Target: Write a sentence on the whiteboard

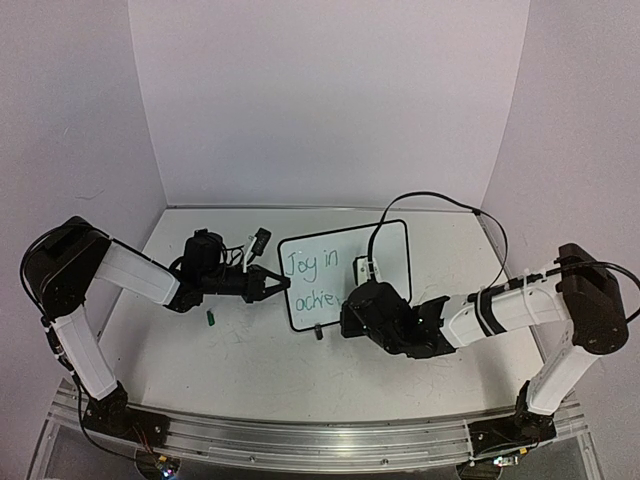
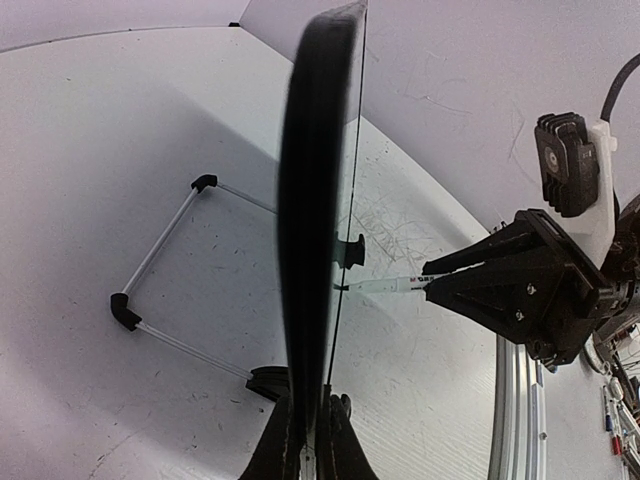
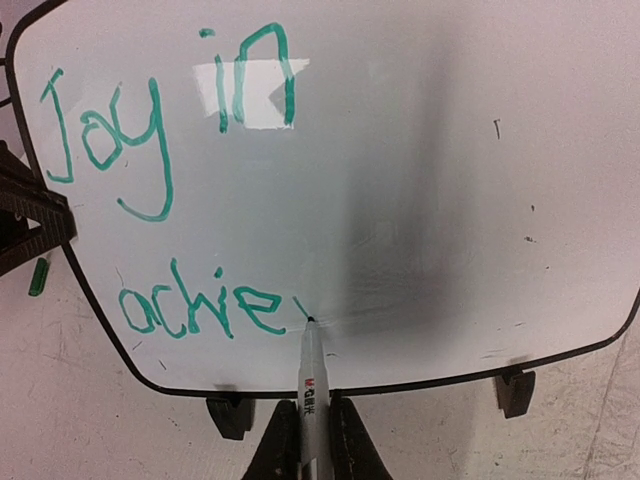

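Green sentence on whiteboard ends at marker tip, ahead of R tool.

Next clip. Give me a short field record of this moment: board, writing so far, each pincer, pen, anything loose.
board: whiteboard standing on its black clip feet
left pincer: shut on the whiteboard's left edge
right pincer: shut on the marker
marker tip: touching the board just after the last letter
sentence: green, "Joy in" on top, "achie" below; unfinished
loose: small green piece on the table near the left pincer, possibly the cap
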`<state>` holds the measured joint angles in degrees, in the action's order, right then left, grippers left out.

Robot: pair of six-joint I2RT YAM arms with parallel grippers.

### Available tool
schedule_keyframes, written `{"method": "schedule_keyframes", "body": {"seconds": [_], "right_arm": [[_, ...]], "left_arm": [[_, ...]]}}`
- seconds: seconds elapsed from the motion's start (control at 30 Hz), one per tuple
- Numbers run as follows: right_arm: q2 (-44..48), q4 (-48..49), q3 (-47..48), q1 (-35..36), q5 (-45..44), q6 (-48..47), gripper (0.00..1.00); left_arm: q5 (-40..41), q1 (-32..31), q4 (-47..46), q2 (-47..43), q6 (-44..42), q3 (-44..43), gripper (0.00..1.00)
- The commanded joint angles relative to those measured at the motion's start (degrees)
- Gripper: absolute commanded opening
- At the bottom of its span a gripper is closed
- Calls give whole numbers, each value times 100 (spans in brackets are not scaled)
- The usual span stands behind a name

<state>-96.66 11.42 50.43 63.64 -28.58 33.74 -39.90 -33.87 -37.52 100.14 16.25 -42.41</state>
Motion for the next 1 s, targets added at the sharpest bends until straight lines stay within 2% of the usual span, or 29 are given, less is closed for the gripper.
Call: {"method": "schedule_keyframes", "body": {"seconds": [0.0, 0.97], "right_arm": [[-135, -56, -36, 2, 9, 119, 0], [45, -88, 357, -51, -541, -243, 0]], "left_arm": [[45, -59, 133, -120, -175, -176, 0], [63, -59, 144, -142, -184, -166, 0]]}}
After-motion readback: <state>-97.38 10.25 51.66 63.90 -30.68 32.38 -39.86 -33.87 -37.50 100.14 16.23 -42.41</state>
